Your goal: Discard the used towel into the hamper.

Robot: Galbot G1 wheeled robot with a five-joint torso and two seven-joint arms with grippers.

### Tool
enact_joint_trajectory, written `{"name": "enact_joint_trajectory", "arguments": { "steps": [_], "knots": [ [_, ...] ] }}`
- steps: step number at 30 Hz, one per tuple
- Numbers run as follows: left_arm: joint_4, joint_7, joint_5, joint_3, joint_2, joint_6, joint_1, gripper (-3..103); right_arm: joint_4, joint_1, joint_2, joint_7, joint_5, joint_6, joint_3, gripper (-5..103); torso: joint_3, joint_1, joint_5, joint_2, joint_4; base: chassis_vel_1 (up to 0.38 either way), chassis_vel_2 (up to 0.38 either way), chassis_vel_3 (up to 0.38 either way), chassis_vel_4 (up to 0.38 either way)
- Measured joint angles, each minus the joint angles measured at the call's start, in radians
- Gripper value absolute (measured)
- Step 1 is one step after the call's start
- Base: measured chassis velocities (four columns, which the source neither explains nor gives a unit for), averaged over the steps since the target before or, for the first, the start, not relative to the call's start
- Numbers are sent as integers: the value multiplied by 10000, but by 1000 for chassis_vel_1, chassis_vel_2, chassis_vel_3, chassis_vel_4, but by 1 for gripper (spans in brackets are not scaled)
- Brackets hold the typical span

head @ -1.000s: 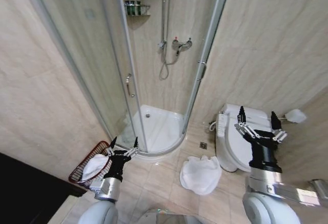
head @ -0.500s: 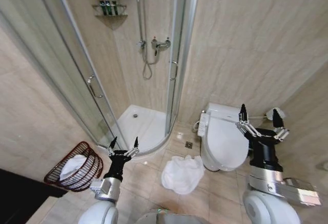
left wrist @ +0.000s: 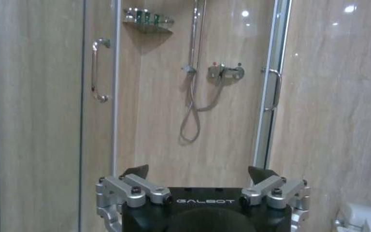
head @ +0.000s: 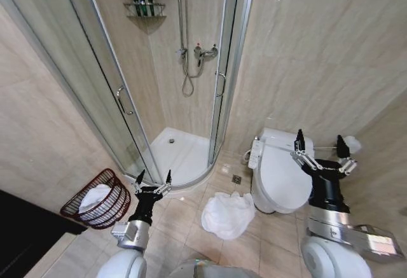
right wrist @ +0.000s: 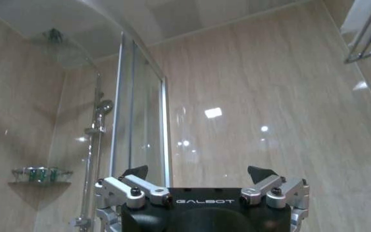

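"GALBOT" is printed on the open, empty left gripper (left wrist: 198, 175).

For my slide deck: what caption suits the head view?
Both grippers, left and right, open and empty; white towel on the floor, hamper beside the shower.

My own right tool (head: 320, 147) stands in front of the toilet (head: 276, 173) and hides part of its seat. In the hamper (head: 95, 200), white cloth (head: 95, 197) shows through the ribs; I cannot tell how far down it goes. The bottles (head: 144, 6) on the shower shelf are too small to read. My left tool (left wrist: 203, 178) is cut off by the wrist view's edge.
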Motion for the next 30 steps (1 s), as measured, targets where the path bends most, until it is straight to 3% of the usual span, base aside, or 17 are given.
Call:
{"name": "enact_joint_trajectory", "arguments": {
  "steps": [10,21,30],
  "knots": [
    [0,1,0,0,0,0,0,100,-423,-156,187,-20,-165,221,-26,100,-200,-198,-4,-390,1,0,0,0,0],
    [0,1,0,0,0,0,0,100,-1979,-446,344,16,-114,719,-52,100,-580,-511,-3,-1091,0,0,0,0,0],
    [0,1,0,0,0,0,0,100,-2731,-607,357,58,243,527,-299,100,-846,-730,-3,-1576,1,0,0,0,0]
  ]
}}
